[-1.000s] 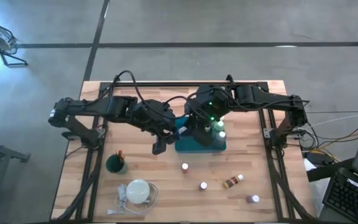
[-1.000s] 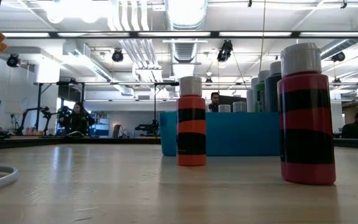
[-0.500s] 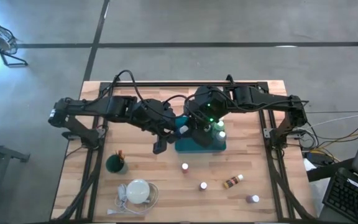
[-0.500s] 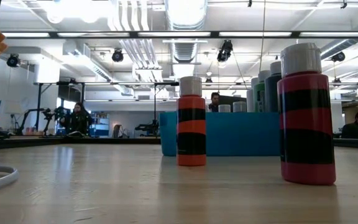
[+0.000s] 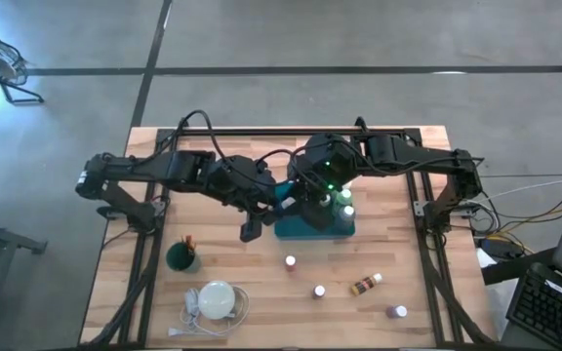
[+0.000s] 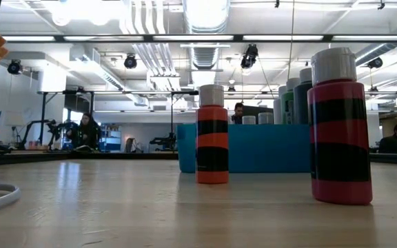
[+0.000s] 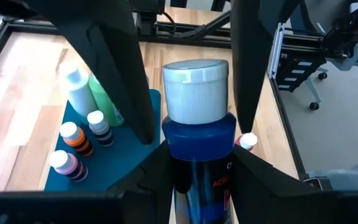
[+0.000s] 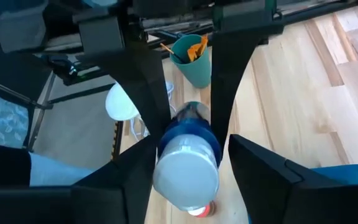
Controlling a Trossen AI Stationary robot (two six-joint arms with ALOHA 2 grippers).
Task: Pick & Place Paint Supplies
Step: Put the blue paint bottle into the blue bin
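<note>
Two hands meet on one bottle, and I think this is the danger. The left hand (image 7: 194,93) is closed around the body of the blue bottle (image 7: 197,140), whose white cap stands up between its fingers (image 7: 124,81). The same bottle also lies inside the right hand (image 8: 188,93), cap first. Whether the right hand presses it or only surrounds it, I cannot tell.

If the left hand lets go while the other has no firm grasp, the bottle may fall. Below and just beside the left hand is the teal tray (image 7: 114,165), with small bottles already standing in it, such as the orange-striped one (image 7: 74,137). A falling bottle could knock these over or roll away on the counter (image 7: 17,93). If both hands grip and one pulls, the smooth bottle may twist and slip out.
</note>
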